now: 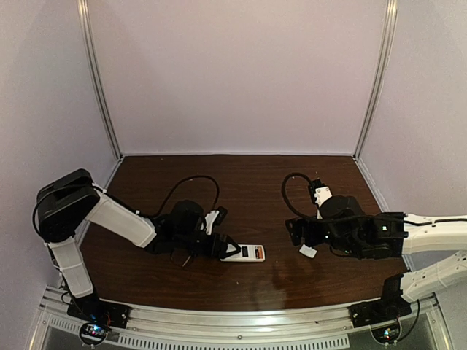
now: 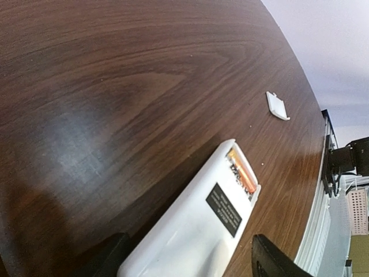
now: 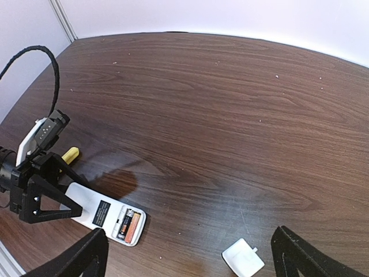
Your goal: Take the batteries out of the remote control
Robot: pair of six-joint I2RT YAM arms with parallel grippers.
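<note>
Pale purple walls stand around a dark brown wood table (image 1: 241,182). The left gripper (image 1: 228,249) is low over the table with its two black fingers (image 2: 277,262) spread apart. The near end of the remote control (image 2: 196,231) sits between them. One finger is clearly off the remote's side, so the left gripper is not squeezing it. The remote lies flat with its plain white back up, and a small black label shows on it. At its far end the little box for the batteries (image 3: 129,224) has no lid on. Both batteries lie inside it side by side, one dark and one orange. A yellow handle (image 3: 70,153) peeks out behind the left gripper.

The right gripper (image 3: 190,242) hangs well away on the other side, spread wide with nothing in it. A small white plastic chip (image 3: 243,258) lies on the table just under it.
</note>
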